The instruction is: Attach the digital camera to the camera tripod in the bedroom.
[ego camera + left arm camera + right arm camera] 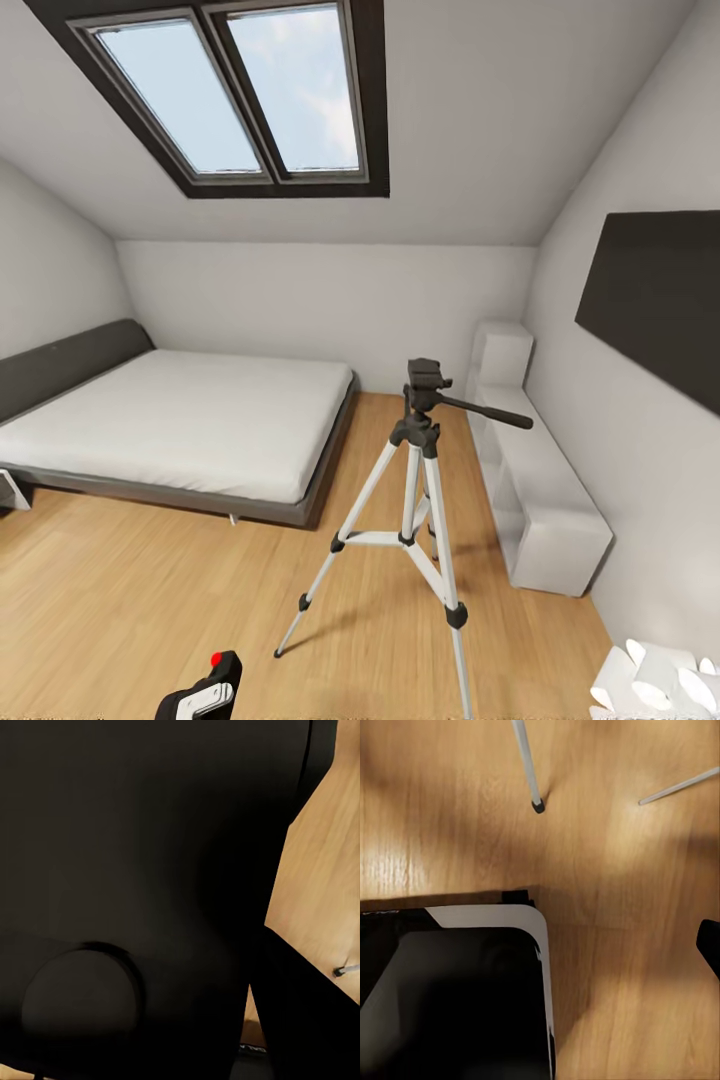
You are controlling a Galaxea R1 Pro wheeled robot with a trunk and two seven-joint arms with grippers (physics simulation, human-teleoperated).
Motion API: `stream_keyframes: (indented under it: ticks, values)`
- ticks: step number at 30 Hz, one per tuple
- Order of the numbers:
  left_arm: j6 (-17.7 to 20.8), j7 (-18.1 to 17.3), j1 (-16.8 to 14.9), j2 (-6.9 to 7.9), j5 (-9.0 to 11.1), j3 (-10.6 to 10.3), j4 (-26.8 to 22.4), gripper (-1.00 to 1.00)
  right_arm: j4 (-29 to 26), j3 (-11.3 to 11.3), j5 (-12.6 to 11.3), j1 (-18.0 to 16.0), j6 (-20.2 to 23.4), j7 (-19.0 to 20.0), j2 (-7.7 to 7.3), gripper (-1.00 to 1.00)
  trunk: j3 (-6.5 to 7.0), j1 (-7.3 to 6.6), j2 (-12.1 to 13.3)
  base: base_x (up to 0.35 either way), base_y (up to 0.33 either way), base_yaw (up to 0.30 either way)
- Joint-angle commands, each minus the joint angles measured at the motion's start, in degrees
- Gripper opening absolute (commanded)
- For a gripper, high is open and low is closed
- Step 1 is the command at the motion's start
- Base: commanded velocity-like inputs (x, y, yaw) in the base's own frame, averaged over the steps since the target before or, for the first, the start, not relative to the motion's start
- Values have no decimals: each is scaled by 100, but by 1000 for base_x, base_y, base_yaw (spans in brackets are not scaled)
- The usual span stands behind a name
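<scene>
Three silver-white legs with black joints and feet are seen on the tripod (418, 500), which stands upright on the light wood floor (130, 590) between the low bed (180, 425) and a white bench (540, 490) set along the right wall. A black head with a long black handle pointing toward the right wall is carried at its top. No brand, label or legible writing can be made out on any surface.

At the bottom edge of the head view, the camera (205, 688) is seen as a small black chunky body with a bright red round button on top and a pale panel on its side; it sits low and to the left of the tripod, apart from it. In the left wrist view a large black surface is pressed close to the lens. Whether either gripper is spread or closed cannot be told. A dark-framed skylight (240, 95) is set in the sloped ceiling.
</scene>
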Motion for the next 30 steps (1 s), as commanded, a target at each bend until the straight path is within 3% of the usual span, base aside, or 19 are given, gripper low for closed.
stream_keyframes:
  ticks: [1,30]
  values:
    - [-16,-35,-6,0,50,-48,7,-100,16,-37,13,-8,-33,-7,1,100,-23,3,-14,0,0,0]
    - [-16,-35,-6,-8,50,-48,7,-100,41,-37,10,-8,-33,-7,-4,100,-292,3,-14,0,0,0]
